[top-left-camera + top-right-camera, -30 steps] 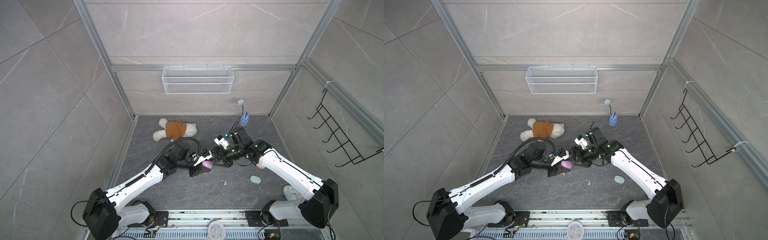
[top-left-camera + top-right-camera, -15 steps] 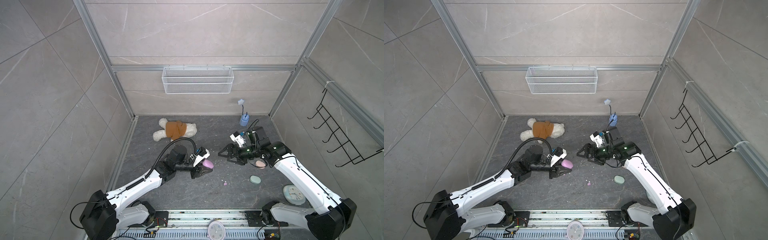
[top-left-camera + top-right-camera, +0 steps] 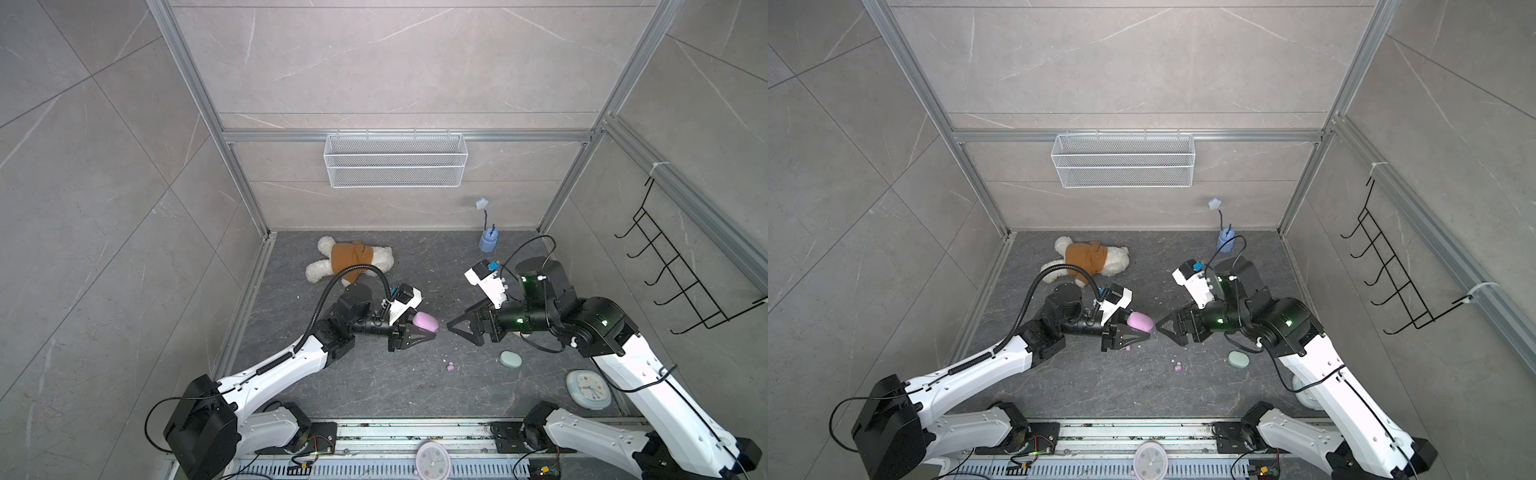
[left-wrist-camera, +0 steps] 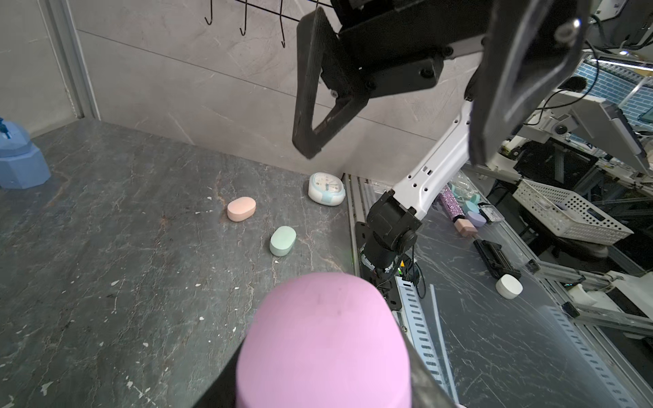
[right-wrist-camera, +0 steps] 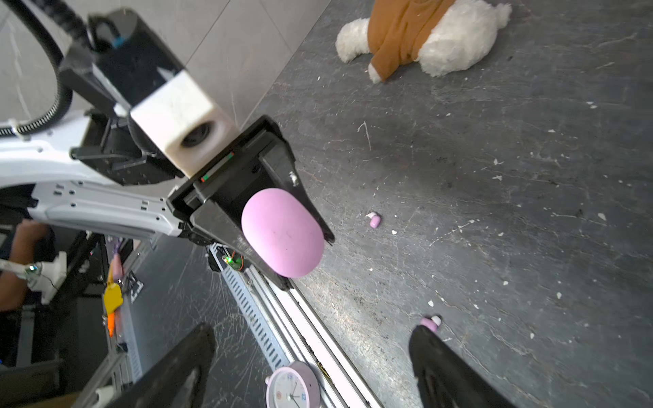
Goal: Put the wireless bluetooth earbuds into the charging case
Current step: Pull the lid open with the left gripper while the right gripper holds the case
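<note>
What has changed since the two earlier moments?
The right gripper drew back to the right, away from the lilac case, and stands open and empty. The left gripper stays shut on that case, almost in place. The green case, the loose lilac earbud and the toy bear did not move.

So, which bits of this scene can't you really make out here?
Peach case: shows only in the left wrist view; in both top views it lies under the right arm.
Lilac case in the left claw: shut, so its inside is hidden in every view.
Lilac earbud: right wrist view, half behind a finger of the open right claw.
Pink clock: cut by the bottom edge in both top views.
</note>
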`<control>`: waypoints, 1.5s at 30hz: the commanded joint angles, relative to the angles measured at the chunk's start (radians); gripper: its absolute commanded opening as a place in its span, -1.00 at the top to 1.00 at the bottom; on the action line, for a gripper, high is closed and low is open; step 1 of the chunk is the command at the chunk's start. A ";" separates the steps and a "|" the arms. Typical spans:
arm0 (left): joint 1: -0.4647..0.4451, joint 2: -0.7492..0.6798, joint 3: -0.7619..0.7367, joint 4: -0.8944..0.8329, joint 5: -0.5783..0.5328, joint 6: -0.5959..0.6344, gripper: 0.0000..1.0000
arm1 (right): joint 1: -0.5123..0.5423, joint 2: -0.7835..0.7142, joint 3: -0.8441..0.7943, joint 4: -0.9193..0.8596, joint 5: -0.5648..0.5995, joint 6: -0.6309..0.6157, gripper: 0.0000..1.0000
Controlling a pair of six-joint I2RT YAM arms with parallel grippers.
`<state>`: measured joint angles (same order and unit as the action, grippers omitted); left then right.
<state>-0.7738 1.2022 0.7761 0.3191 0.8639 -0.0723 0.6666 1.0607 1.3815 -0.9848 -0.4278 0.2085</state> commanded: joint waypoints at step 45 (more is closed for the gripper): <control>-0.042 -0.057 0.046 -0.045 0.050 0.040 0.37 | 0.187 0.146 0.152 -0.051 0.471 -0.001 -0.80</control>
<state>-0.8013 1.1851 0.7868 0.2344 0.8848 -0.0605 0.8562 1.2148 1.5131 -1.0065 -0.0246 0.1837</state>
